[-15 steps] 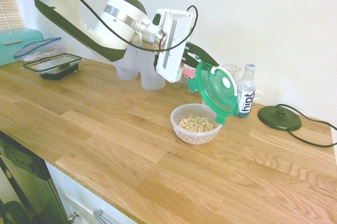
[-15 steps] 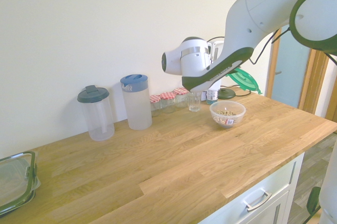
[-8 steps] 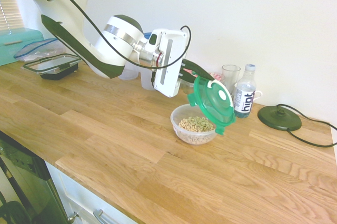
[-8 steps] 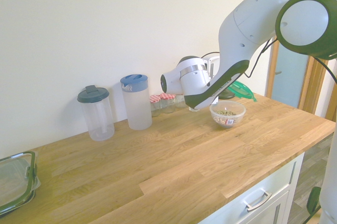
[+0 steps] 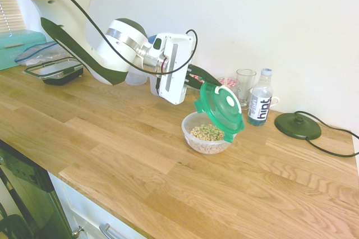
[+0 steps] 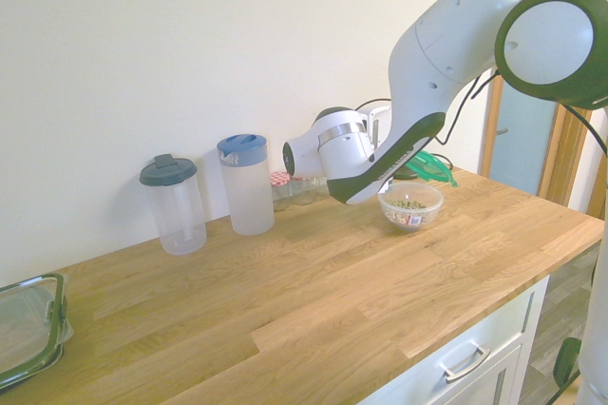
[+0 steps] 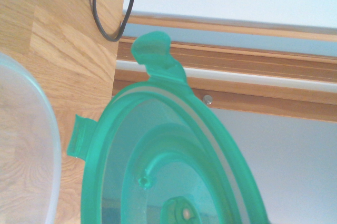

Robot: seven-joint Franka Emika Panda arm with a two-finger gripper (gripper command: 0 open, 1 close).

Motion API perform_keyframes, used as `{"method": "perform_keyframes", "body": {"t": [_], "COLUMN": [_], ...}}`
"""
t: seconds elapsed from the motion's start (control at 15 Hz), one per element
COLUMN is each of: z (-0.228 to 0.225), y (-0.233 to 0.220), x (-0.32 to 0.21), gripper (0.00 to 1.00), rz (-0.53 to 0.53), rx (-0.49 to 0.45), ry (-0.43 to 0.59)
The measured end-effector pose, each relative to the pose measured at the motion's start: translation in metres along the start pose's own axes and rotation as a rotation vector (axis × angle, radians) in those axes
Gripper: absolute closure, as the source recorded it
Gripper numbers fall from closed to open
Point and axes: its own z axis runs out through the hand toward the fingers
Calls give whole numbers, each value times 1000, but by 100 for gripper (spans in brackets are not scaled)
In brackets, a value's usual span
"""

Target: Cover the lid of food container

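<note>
Gripper (image 5: pixel 197 83) clamps the lid (image 5: pixel 220 111) by its upper rim, dark fingers plainly visible up to their tips at the rim, the lid hanging clear of the counter (image 5: pixel 140 149). Lid tilts steeply, nearly on edge, white centre spot facing away from the wrist. Bowl (image 5: pixel 207 133) sits directly below the gripper, cereal rings visible inside, resting on the counter. Lower edge of the lid overlaps the far rim of the bowl in the first exterior view; contact or a small gap cannot be told apart. Wrist view shows the lid's (image 7: pixel 168 171) underside with two clip tabs and the bowl's (image 7: pixel 26 150) clear rim beside it. Beyond the gripper, near the wall: a glass (image 5: pixel 244 80) and a water bottle (image 5: pixel 261 98).

Step in hand, by judgement: carrying the lid over the bowl, placement not yet done. Next move calls for levelling the lid to horizontal, centring it over the rim, then lowering and pressing until seated. Risk: a tilted descent may nudge the light bowl sideways.
</note>
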Motion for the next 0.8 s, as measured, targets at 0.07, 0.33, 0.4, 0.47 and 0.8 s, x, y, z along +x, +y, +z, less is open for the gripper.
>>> {"method": "perform_keyframes", "body": {"t": [0.07, 0.33, 0.4, 0.47, 0.8], "z": [-2, -9, -9, -8, -13], "y": [-2, -3, -3, -4, -14], "x": [-2, -4, -4, -5, -13], "gripper": [100, 100, 100, 100, 100], "rz": [-3, -7, -9, -12, -24], "rx": [0, -4, -5, -6, -4], "ry": [3, 8, 8, 8, 12]}}
